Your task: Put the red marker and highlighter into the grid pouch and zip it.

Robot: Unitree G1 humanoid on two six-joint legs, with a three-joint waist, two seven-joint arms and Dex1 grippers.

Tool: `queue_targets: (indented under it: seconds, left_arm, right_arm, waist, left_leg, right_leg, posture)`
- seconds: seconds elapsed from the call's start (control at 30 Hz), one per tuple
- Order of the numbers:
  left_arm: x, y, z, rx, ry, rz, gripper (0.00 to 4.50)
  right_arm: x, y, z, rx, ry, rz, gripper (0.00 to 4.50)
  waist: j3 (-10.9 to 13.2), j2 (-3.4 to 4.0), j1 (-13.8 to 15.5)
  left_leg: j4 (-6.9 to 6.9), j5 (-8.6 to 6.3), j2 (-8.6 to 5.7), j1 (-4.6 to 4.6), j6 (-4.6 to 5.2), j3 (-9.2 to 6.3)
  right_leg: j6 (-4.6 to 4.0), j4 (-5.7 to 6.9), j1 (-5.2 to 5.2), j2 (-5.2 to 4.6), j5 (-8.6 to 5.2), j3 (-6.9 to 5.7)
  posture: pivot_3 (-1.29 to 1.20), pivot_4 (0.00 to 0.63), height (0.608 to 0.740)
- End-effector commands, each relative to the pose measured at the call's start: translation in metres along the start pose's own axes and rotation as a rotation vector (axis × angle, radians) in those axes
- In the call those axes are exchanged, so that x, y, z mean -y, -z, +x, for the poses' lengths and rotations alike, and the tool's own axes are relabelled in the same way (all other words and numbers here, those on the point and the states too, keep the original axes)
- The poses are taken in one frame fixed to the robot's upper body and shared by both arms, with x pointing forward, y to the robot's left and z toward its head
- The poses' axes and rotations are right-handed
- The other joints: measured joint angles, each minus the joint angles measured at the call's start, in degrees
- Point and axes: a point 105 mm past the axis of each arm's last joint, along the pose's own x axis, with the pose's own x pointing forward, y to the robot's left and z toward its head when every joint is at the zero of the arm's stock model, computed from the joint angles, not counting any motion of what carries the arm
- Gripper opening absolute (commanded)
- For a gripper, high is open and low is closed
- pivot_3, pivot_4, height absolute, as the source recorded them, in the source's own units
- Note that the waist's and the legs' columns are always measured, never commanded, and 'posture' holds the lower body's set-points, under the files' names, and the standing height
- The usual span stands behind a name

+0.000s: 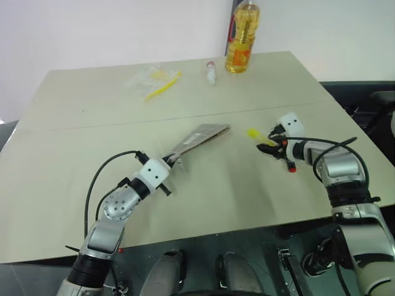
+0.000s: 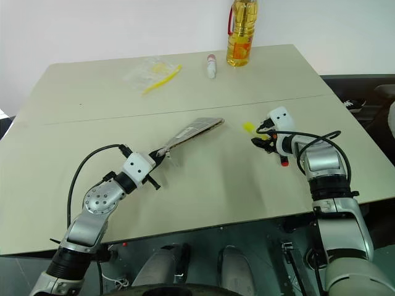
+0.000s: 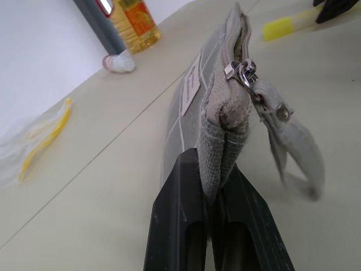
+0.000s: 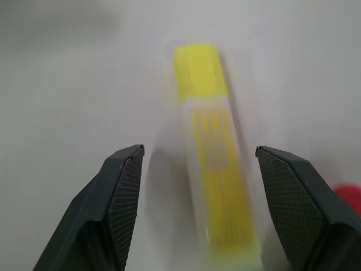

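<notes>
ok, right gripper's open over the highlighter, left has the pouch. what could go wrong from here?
1. The right gripper straddles the highlighter lengthwise; closing may slip or roll it away.
2. The left gripper pinches the grid pouch at one end, its mouth a narrow slit, so insertion may jam.

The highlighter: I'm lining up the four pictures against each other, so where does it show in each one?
Left eye: highlighter lies on the table, right of the pouch, at the right end effector.
Right eye: same spot, right of the pouch.
Left wrist: its yellow end lies beyond the pouch.
Right wrist: blurred, between the open fingers.
Shared landmark: the oil bottle, also in the left wrist view.
</notes>
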Motion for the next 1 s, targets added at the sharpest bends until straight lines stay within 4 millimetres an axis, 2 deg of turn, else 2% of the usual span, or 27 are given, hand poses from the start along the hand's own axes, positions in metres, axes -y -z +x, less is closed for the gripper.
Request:
queue_targets:
  seconds: [0.03,0.17,0.27,0.37,0.47,0.63,0.73,1.0]
  left_arm:
    - [-0.006,-0.013,-0.002,0.046,-0.026,0.012,0.00]
    - [-0.007,-0.012,-0.003,0.043,-0.042,0.009,0.00]
    - [-0.008,-0.012,-0.004,0.044,-0.046,0.009,0.00]
    - [-0.011,-0.012,-0.004,0.049,-0.047,0.007,0.00]
    - [-0.013,-0.014,-0.003,0.058,-0.041,0.008,0.00]
    - [-0.014,-0.015,-0.003,0.068,-0.017,0.009,0.00]
    - [-0.014,-0.018,-0.002,0.082,-0.016,-0.004,0.00]
    - [-0.006,-0.022,-0.002,0.094,0.011,-0.012,0.00]
  right_arm:
    - [0.004,-0.007,-0.001,0.013,-0.008,0.000,2.72]
    - [0.004,-0.008,-0.002,0.014,-0.011,0.016,0.92]
    - [0.003,-0.015,-0.007,0.040,-0.011,-0.031,0.87]
    - [-0.011,-0.037,-0.025,0.114,-0.041,-0.266,0.87]
    - [-0.027,-0.050,-0.044,0.163,-0.073,-0.461,0.87]
    - [-0.054,-0.064,-0.070,0.223,-0.157,-0.540,0.87]
    - [-0.065,-0.064,-0.071,0.221,-0.190,-0.554,0.87]
    - [-0.076,-0.062,-0.060,0.221,-0.215,-0.521,0.87]
  waist:
    - [0.0,0.00,0.0]
    - [0.0,0.00,-0.2]
    - [0.0,0.02,-0.2]
    - [0.0,0.05,-0.1]
    - [0.0,0.06,-0.1]
    - [0.0,0.05,-0.2]
    - [0.0,0.05,-0.1]
    - [0.0,0.05,-0.1]
  left_leg:
    - [0.00,-0.02,-0.01,0.00,0.03,0.00]
    - [-0.01,-0.05,-0.01,0.00,0.07,0.01]
    - [-0.01,-0.05,0.00,0.01,0.07,0.01]
    - [-0.01,-0.04,0.00,-0.01,0.06,0.01]
    - [0.01,-0.05,-0.01,-0.04,0.07,0.01]
    - [0.01,-0.05,0.02,-0.03,0.06,0.00]
    - [0.04,-0.05,0.02,-0.02,0.06,-0.01]
    - [0.10,-0.05,0.02,-0.04,0.06,0.00]
  right_leg:
    - [0.01,-0.01,0.01,-0.01,0.01,0.00]
    - [0.07,-0.03,0.00,-0.02,0.04,0.00]
    - [0.07,0.01,-0.01,-0.01,0.04,0.00]
    - [0.07,0.00,-0.03,-0.02,0.04,0.00]
    - [0.08,-0.02,-0.05,-0.02,0.04,0.00]
    - [0.09,-0.02,-0.04,-0.01,0.05,0.00]
    - [0.08,-0.02,-0.02,-0.01,0.04,0.00]
    - [0.07,-0.03,-0.01,-0.02,0.04,0.00]
  posture:
    - [0.00,0.150,0.740]
    - [0.00,0.150,0.740]
    - [0.00,0.150,0.740]
    - [0.00,0.150,0.740]
    - [0.00,0.150,0.740]
    - [0.00,0.150,0.740]
    - [0.00,0.150,0.740]
    - [0.00,0.150,0.740]
